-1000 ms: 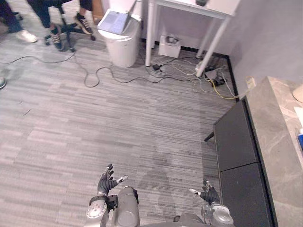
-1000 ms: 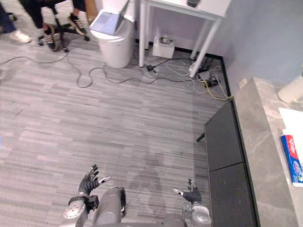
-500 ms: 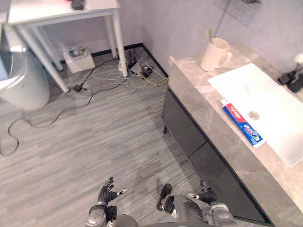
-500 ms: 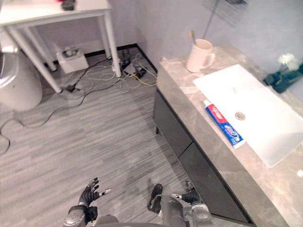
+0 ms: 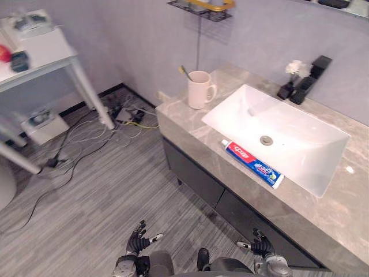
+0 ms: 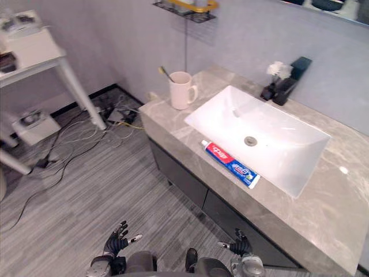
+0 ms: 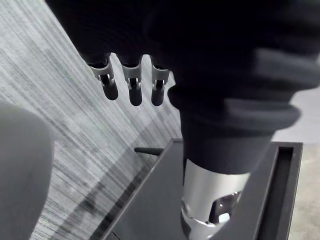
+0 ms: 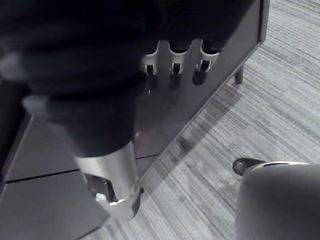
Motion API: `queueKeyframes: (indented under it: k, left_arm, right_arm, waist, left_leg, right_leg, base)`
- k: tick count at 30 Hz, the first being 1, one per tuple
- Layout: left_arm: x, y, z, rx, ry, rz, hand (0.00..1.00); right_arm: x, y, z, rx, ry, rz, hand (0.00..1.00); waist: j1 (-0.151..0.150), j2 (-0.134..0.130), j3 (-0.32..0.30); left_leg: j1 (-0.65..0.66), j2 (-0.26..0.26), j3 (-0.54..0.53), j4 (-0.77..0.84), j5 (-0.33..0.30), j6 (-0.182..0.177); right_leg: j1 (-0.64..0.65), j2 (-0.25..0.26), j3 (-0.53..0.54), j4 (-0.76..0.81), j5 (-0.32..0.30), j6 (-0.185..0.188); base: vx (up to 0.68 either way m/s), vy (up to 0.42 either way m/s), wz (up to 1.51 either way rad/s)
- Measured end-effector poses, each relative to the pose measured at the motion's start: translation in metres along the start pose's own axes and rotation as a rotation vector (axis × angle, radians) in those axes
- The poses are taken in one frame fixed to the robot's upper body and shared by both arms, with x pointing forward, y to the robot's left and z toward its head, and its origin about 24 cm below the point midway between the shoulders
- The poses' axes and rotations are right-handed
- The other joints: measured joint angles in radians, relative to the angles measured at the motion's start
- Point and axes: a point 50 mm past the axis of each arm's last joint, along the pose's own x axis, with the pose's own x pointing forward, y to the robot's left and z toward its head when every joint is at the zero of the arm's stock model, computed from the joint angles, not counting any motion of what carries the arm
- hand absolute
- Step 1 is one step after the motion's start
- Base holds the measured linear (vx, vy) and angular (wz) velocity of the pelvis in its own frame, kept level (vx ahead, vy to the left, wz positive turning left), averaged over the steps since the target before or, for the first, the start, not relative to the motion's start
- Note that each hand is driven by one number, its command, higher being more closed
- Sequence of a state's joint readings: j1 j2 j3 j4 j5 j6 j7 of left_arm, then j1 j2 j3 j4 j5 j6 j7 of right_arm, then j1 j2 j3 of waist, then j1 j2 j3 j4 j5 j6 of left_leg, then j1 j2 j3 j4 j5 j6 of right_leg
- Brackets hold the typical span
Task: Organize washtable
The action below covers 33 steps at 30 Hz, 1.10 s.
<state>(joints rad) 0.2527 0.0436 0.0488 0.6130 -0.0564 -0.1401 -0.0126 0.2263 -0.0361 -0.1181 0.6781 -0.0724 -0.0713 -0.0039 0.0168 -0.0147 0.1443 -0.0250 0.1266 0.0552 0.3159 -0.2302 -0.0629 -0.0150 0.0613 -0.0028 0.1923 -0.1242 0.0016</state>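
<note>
A grey marble washtable [image 5: 187,124] holds a white sink basin [image 5: 288,138]. A red, white and blue toothpaste tube [image 5: 252,164] lies along the basin's front rim. A cream mug [image 5: 199,89] with a toothbrush in it stands at the counter's left end. My left hand [image 5: 137,242] and right hand [image 5: 262,247] hang low over the floor in front of the dark cabinet [image 5: 193,173], both open and holding nothing. The wrist views show straight fingers [image 7: 131,87] and fingers [image 8: 172,67] with nothing in them.
A black faucet [image 5: 311,72] and a small flower vase [image 5: 288,83] stand behind the basin. A wire shelf [image 5: 207,8] hangs on the wall above the mug. A white table [image 5: 40,52] and loose cables [image 5: 109,124] are on the left.
The camera has swung round, so the whole washtable with basin, mug and toothpaste has come into view. Both hands stay low and open.
</note>
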Motion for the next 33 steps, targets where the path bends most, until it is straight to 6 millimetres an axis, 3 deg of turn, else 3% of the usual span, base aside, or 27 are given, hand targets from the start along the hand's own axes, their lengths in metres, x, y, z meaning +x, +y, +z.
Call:
queueKeyframes:
  k: [4, 6, 9, 12, 13, 15, 17, 20, 22, 24, 26, 27, 28, 29, 31, 32, 33]
  left_arm:
    - [0.002, 0.001, 0.003, 0.037, -0.007, -0.011, 0.00]
    - [0.001, 0.002, 0.002, 0.041, -0.003, -0.007, 0.00]
    - [0.000, 0.005, -0.002, 0.047, 0.009, 0.013, 0.00]
    - [0.004, 0.009, -0.004, 0.062, 0.035, 0.018, 0.00]
    - [0.006, 0.007, -0.003, 0.063, 0.037, 0.014, 0.00]
    - [0.007, -0.002, -0.006, 0.047, 0.054, -0.007, 0.00]
    - [0.007, -0.003, -0.007, 0.043, 0.055, -0.008, 0.00]
    - [0.006, 0.000, -0.007, 0.033, 0.054, 0.004, 0.00]
    - [0.002, 0.001, -0.014, 0.029, 0.072, 0.010, 0.00]
    - [0.002, 0.002, -0.013, 0.028, 0.071, 0.013, 0.00]
    - [0.003, 0.002, -0.013, 0.027, 0.070, 0.016, 0.00]
    - [0.003, 0.002, -0.013, 0.027, 0.070, 0.016, 0.00]
    - [0.002, 0.004, -0.015, 0.029, 0.078, 0.021, 0.00]
    - [0.002, 0.007, -0.015, 0.036, 0.079, 0.030, 0.00]
    - [0.004, 0.015, -0.011, 0.058, 0.069, 0.050, 0.00]
    - [0.004, 0.015, -0.011, 0.058, 0.069, 0.051, 0.00]
    - [0.003, 0.015, -0.013, 0.060, 0.079, 0.054, 0.00]
  right_arm:
    - [-0.002, 0.007, -0.003, 0.000, 0.009, 0.015, 0.00]
    - [0.000, 0.012, 0.000, -0.010, 0.001, 0.031, 0.00]
    - [0.003, 0.017, 0.004, -0.033, -0.005, 0.053, 0.00]
    - [0.009, 0.020, 0.008, -0.083, 0.004, 0.078, 0.00]
    - [0.011, 0.019, 0.009, -0.097, 0.005, 0.079, 0.00]
    - [0.016, 0.007, 0.012, -0.138, 0.013, 0.056, 0.00]
    - [0.016, 0.003, 0.010, -0.144, 0.020, 0.048, 0.00]
    - [0.014, 0.000, 0.006, -0.144, 0.034, 0.037, 0.00]
    - [0.017, 0.000, 0.011, -0.136, 0.019, 0.028, 0.00]
    - [0.018, 0.000, 0.014, -0.133, 0.014, 0.024, 0.00]
    - [0.019, -0.003, 0.013, -0.126, 0.021, 0.014, 0.00]
    - [0.019, -0.004, 0.011, -0.128, 0.029, 0.011, 0.00]
    - [0.019, -0.008, 0.010, -0.137, 0.040, 0.002, 0.00]
    - [0.017, -0.005, 0.005, -0.132, 0.053, 0.012, 0.00]
    - [0.015, -0.002, 0.000, -0.122, 0.067, 0.017, 0.00]
    - [0.014, -0.002, -0.001, -0.122, 0.068, 0.016, 0.00]
    - [0.014, -0.004, -0.002, -0.119, 0.074, 0.006, 0.00]
  waist:
    - [0.005, -0.018, -0.013]
    - [0.004, -0.019, -0.013]
    - [0.006, -0.019, -0.014]
    - [-0.005, -0.023, -0.017]
    - [-0.003, -0.019, -0.015]
    - [-0.005, 0.023, 0.004]
    - [-0.004, 0.033, 0.003]
    - [0.004, 0.044, 0.007]
    - [0.013, 0.039, 0.012]
    - [0.029, 0.038, 0.012]
    - [0.029, 0.032, 0.016]
    - [0.029, 0.034, 0.015]
    - [0.029, 0.050, 0.014]
    - [0.026, 0.028, 0.005]
    - [0.023, 0.013, 0.005]
    - [0.023, -0.007, -0.006]
    - [0.024, 0.000, -0.001]
  left_leg:
    - [0.044, -0.008, 0.102, -0.005, -0.028, 0.015]
    - [0.070, -0.008, 0.162, -0.016, -0.029, 0.015]
    - [0.143, -0.010, 0.265, -0.059, -0.029, 0.015]
    - [0.163, 0.000, 0.288, -0.107, -0.024, -0.003]
    - [0.161, -0.002, 0.285, -0.107, -0.023, -0.005]
    - [0.158, 0.021, 0.270, -0.091, -0.018, -0.013]
    - [0.148, 0.033, 0.262, -0.055, -0.014, -0.020]
    - [0.062, 0.109, 0.247, 0.229, -0.005, -0.033]
    - [0.014, 0.125, 0.213, 0.338, -0.016, -0.036]
    - [-0.019, 0.102, 0.179, 0.310, -0.047, -0.022]
    - [-0.055, 0.043, 0.079, 0.151, -0.044, -0.024]
    - [-0.047, 0.031, 0.049, 0.083, -0.034, -0.029]
    - [-0.035, 0.024, 0.030, 0.003, 0.034, -0.022]
    - [-0.008, -0.001, 0.033, -0.028, 0.039, -0.020]
    - [0.008, -0.029, 0.042, -0.058, 0.049, -0.004]
    - [0.015, -0.042, 0.045, -0.070, 0.053, 0.002]
    - [0.031, -0.060, 0.047, -0.083, 0.056, 0.007]
  right_leg:
    - [-0.039, -0.026, 0.039, 0.072, -0.031, 0.027]
    - [-0.076, -0.047, -0.001, 0.123, -0.048, 0.042]
    - [-0.094, -0.183, -0.312, 0.196, -0.083, 0.025]
    - [-0.114, -0.210, -0.436, 0.221, -0.081, 0.016]
    - [-0.113, -0.198, -0.428, 0.210, -0.079, 0.012]
    - [-0.088, -0.152, -0.400, 0.148, -0.059, -0.001]
    - [-0.070, -0.138, -0.395, 0.115, -0.051, -0.004]
    - [0.027, -0.079, -0.357, -0.016, -0.012, -0.012]
    - [0.054, -0.063, -0.312, -0.047, -0.005, -0.020]
    - [0.056, -0.067, -0.263, -0.057, 0.000, -0.024]
    - [0.060, -0.091, -0.225, -0.059, 0.015, 0.002]
    - [0.062, -0.092, -0.212, -0.058, 0.016, 0.010]
    - [0.066, -0.091, -0.188, -0.060, 0.016, 0.032]
    - [0.086, -0.102, -0.182, -0.092, 0.027, 0.050]
    - [0.102, -0.134, -0.184, -0.125, 0.039, 0.068]
    - [0.105, -0.139, -0.182, -0.128, 0.041, 0.071]
    - [0.119, -0.154, -0.183, -0.145, 0.046, 0.080]
  base:
    - [0.14, 0.167, -0.66]
    - [0.11, 0.084, -0.76]
    - [0.11, -0.030, -0.75]
    - [0.10, -0.095, -0.35]
    - [0.07, -0.113, -0.42]
    - [0.09, -0.110, -0.41]
    - [0.05, -0.074, -0.15]
    - [0.06, -0.064, -0.31]
    - [0.11, 0.021, -0.71]
    - [0.11, 0.082, -0.77]
    - [0.09, 0.145, -0.60]
    - [0.11, 0.244, -0.59]
    - [0.13, 0.233, -0.46]
    - [0.11, 0.192, -0.30]
    - [0.13, 0.163, -0.01]
    - [0.16, 0.210, 0.02]
    - [0.08, 0.109, 0.01]
